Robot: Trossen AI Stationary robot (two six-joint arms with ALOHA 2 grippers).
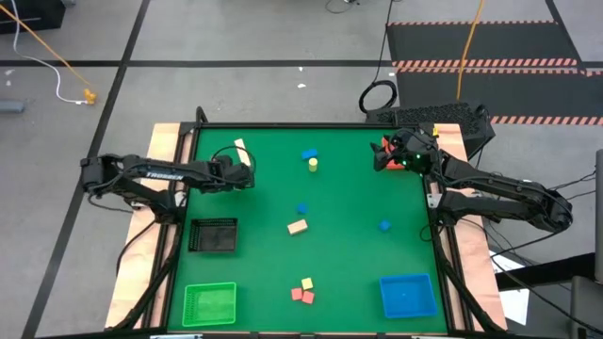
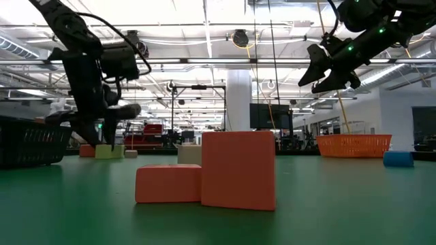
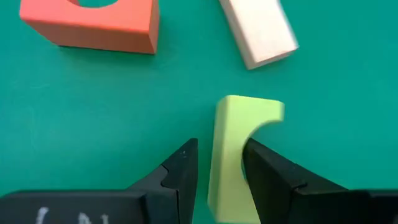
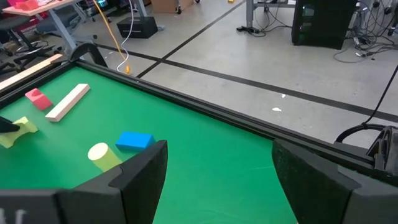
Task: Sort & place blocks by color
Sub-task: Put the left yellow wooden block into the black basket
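My left gripper (image 3: 217, 177) is down at the mat near the table's far left (image 1: 249, 175), open, one finger on each side of a yellow block with an arch cut-out (image 3: 230, 149). A red arch block (image 3: 93, 25) and a tan bar (image 3: 258, 31) lie just beyond it. My right gripper (image 4: 214, 180) hangs open above the far right corner (image 1: 388, 156), touching nothing. Loose on the mat are a blue block (image 1: 309, 153), a yellow cylinder (image 1: 312, 165), a tan block (image 1: 298, 226) and red blocks (image 1: 301, 296). My left gripper comes at the yellow arch block from above, its fingers across the block's narrow width. One finger (image 3: 270, 177) lies against the side with the cut-out (image 3: 245, 146); a sliver of mat shows between the other finger and the block. The block lies flat on the mat.
A black bin (image 1: 214, 234) and a green tray (image 1: 209, 303) sit along the left side, a blue tray (image 1: 407, 294) at the near right, and a red tray (image 1: 380, 151) under my right gripper. Two more blue blocks (image 1: 301, 208) (image 1: 384, 225) lie mid-table.
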